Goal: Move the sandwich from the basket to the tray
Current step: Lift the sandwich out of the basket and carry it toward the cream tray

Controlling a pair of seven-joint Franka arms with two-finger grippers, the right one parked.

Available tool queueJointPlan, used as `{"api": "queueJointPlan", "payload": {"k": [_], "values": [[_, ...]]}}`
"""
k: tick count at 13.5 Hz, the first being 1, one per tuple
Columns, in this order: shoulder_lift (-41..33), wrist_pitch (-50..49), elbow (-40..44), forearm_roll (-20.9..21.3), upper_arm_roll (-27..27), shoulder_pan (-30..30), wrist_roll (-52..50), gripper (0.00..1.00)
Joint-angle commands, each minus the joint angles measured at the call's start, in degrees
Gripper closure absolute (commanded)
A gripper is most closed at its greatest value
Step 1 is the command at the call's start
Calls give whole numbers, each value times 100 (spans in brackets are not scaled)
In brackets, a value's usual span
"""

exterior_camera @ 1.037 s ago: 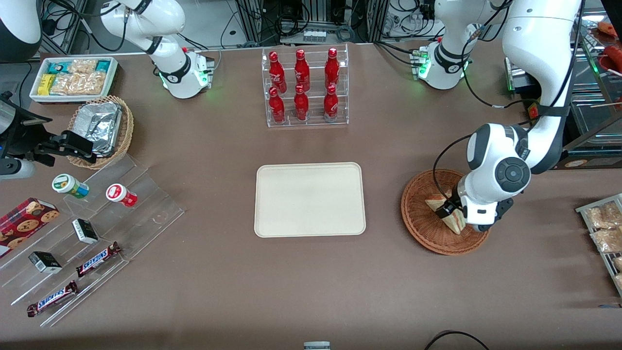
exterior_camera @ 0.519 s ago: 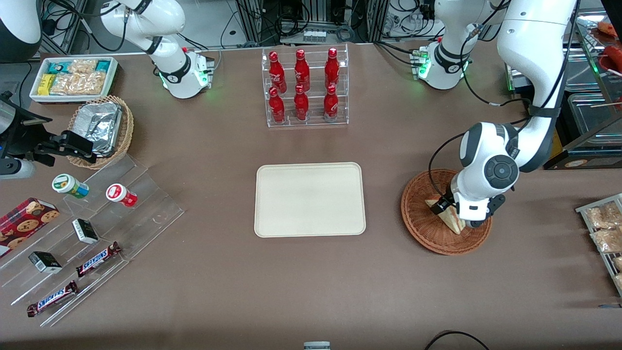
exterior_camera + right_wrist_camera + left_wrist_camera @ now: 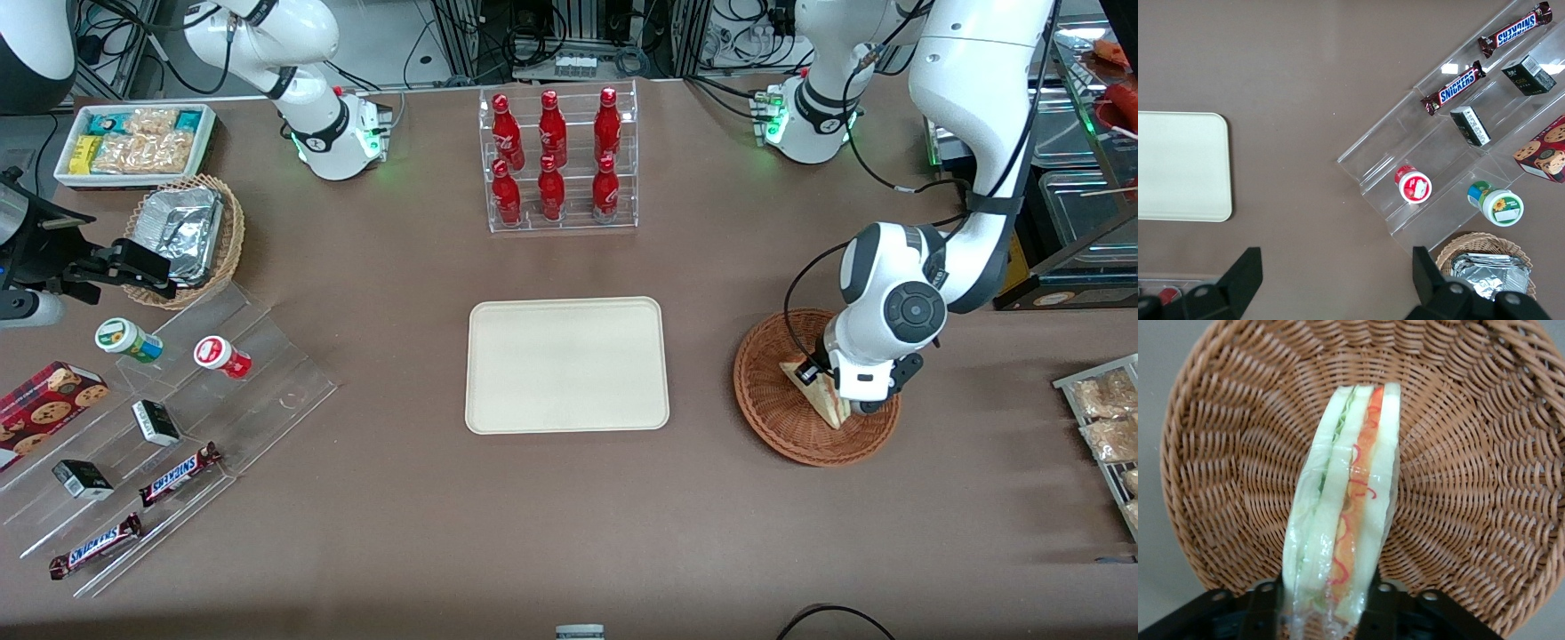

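Observation:
The sandwich (image 3: 829,409), a wrapped wedge of pale bread with red, orange and green layers, stands on edge in the reddish-brown wicker basket (image 3: 772,418) toward the working arm's end of the table. My left gripper (image 3: 825,384) reaches down into the basket. In the left wrist view its black fingers (image 3: 1265,608) press on both bread faces of the sandwich (image 3: 1345,493), with the basket (image 3: 1471,453) weave underneath. The gripper (image 3: 1323,603) is shut on the sandwich. The cream tray (image 3: 566,364) lies bare at mid-table beside the basket, and its corner shows as the tray (image 3: 1178,167) in the right wrist view.
A clear rack of red bottles (image 3: 558,160) stands farther from the front camera than the tray. A stepped acrylic shelf (image 3: 169,427) with snacks, a foil-filled wicker basket (image 3: 182,236) and a white bin (image 3: 133,142) sit toward the parked arm's end. A rack of packets (image 3: 1107,418) lies beside the basket.
The left arm's wrist has shifted slightly toward the tray over the basket and its finger has drawn in against the sandwich. The sandwich stays in the basket.

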Motion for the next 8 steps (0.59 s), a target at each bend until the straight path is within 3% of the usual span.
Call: {"api": "queueJointPlan", "payload": {"k": [1,8], "values": [[-201,-254,96,261,35,-78,-144,100],[-219,-2566,2064,243,-45,-288,-108,100]]}}
